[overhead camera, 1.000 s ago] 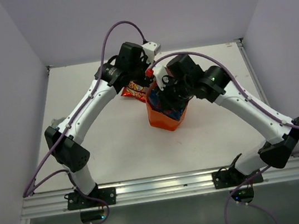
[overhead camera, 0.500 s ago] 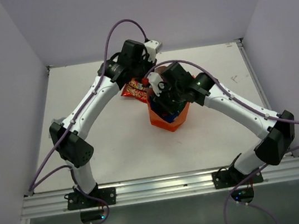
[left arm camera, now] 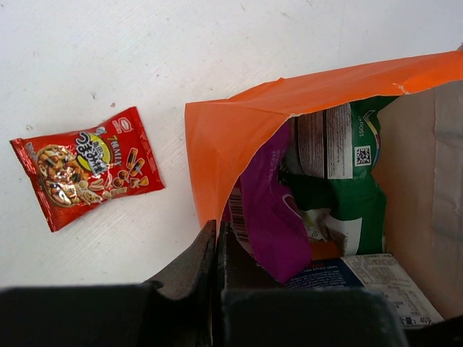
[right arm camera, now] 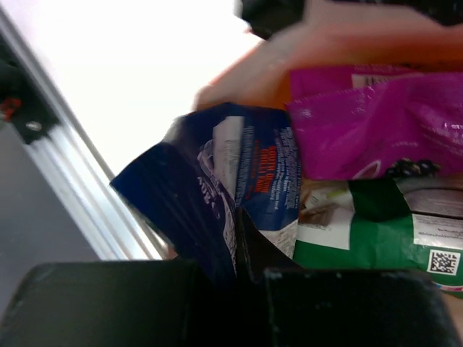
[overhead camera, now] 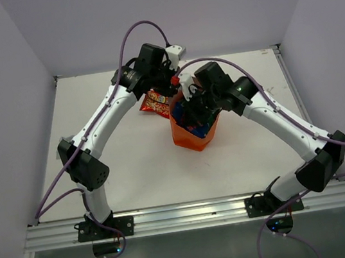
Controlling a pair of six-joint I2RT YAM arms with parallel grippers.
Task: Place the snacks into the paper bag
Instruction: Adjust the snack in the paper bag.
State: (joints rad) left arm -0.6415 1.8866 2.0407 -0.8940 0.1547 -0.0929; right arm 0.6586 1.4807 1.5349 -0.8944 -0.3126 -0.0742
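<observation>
**Top external.** The paper bag (overhead camera: pixel 190 140), bright orange, is standing upright at mid-frame on the white counter (overhead camera: pixel 120 169) with its mouth open. The red packet (overhead camera: pixel 154 103) is lying flat on the counter just beside the bag, up and to the left. Both arms are reaching over the mouth.

**Left wrist.** The left pincer (left arm camera: pixel 217 249), at lower centre, is looking clamped on the bag's near wall, whose orange edge is running down into the slit between its fingers. The magenta packet (left arm camera: pixel 271 224) and the green-and-white packet (left arm camera: pixel 340 181) are standing on edge inside. The red packet is lying at frame left, outside the bag.

**Right wrist (blurred).** The right pincer (right arm camera: pixel 239 242) is pinching the dark blue packet (right arm camera: pixel 217 188) by its lower edge, beside the magenta and green ones. The silver-grey packet is showing only a bit in the top view, at the left of the counter by the left arm's elbow.

**Handling, as judged.** The packets are likely behaving as light, soft and slippery foil, so a sealed end seam is offering the best hold. The thin paper wall is likely creasing or tearing if pulled.
</observation>
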